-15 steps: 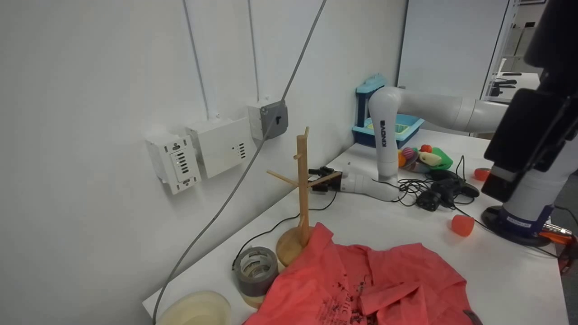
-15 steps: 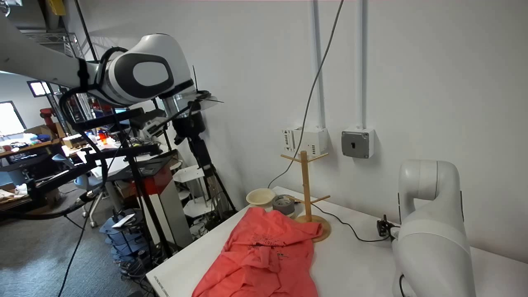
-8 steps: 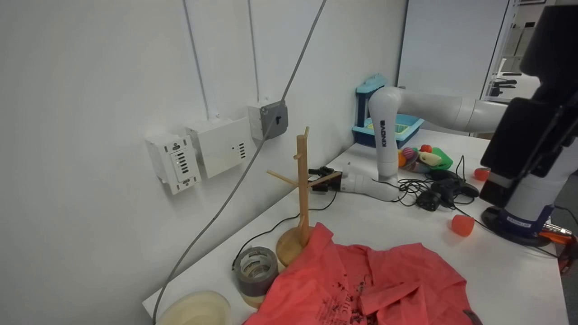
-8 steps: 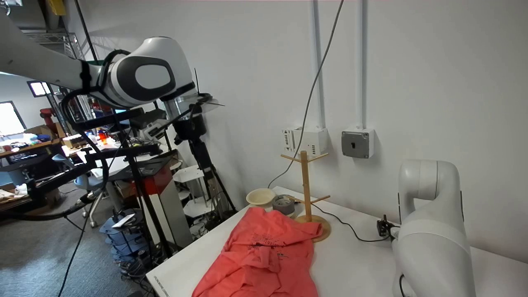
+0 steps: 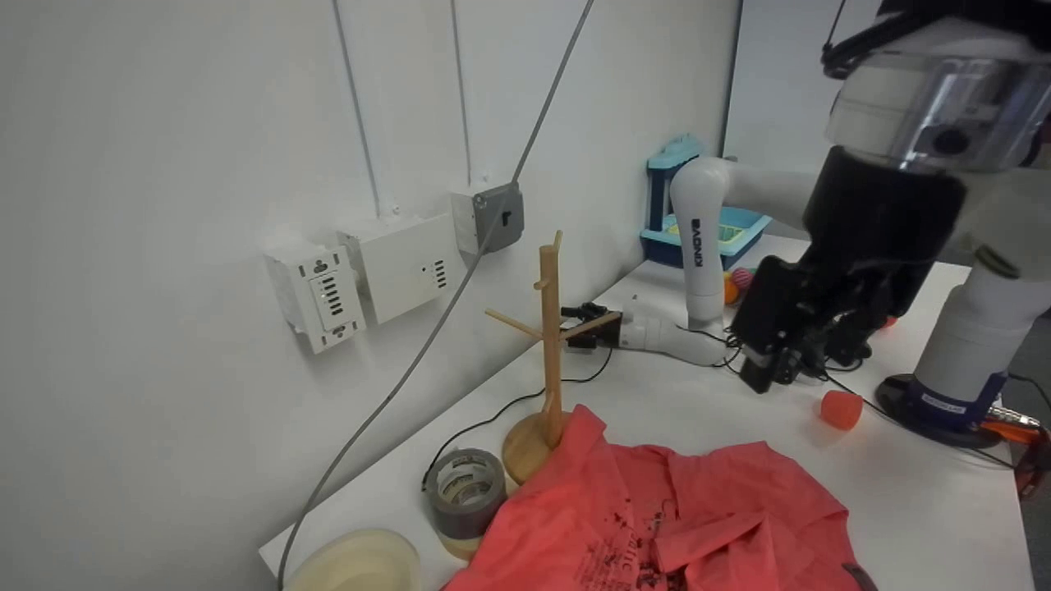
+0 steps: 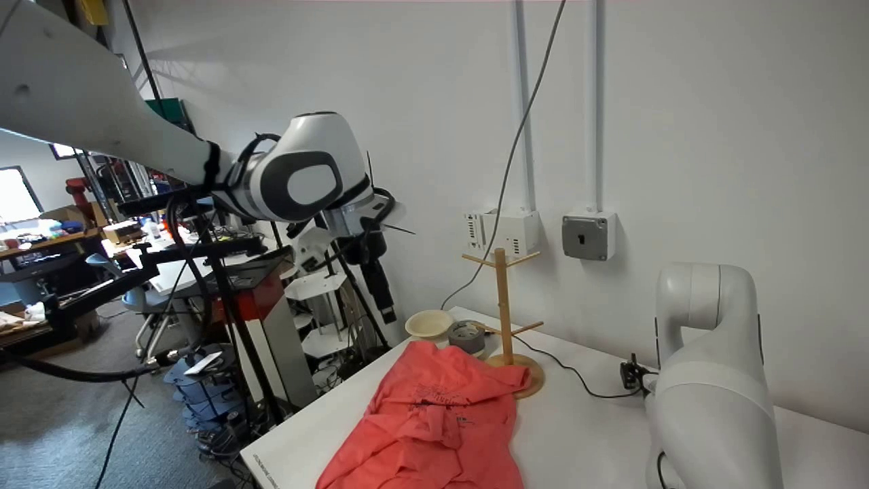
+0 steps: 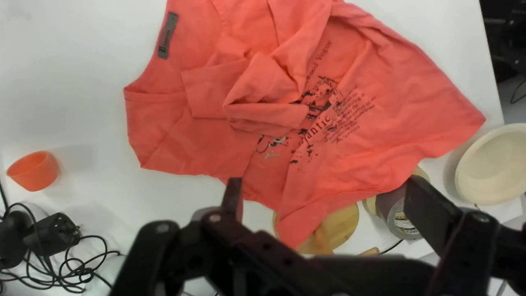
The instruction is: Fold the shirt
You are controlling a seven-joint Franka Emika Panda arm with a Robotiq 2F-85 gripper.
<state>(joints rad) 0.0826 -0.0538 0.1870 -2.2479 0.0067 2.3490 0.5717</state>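
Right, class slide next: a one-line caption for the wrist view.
Looking down past the open gripper: a rumpled, printed coral-red shirt, one corner partly covering the wooden peg stand's base.

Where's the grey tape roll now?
In an exterior view, the grey tape roll sits low, left of centre, between the cream bowl and the wooden peg stand, beside the shirt.

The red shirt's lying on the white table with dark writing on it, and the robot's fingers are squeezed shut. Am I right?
Almost! The fingers aren't squeezed shut: the wrist view shows them wide apart. The rest is right: the red shirt is lying on the white table with dark writing on it.
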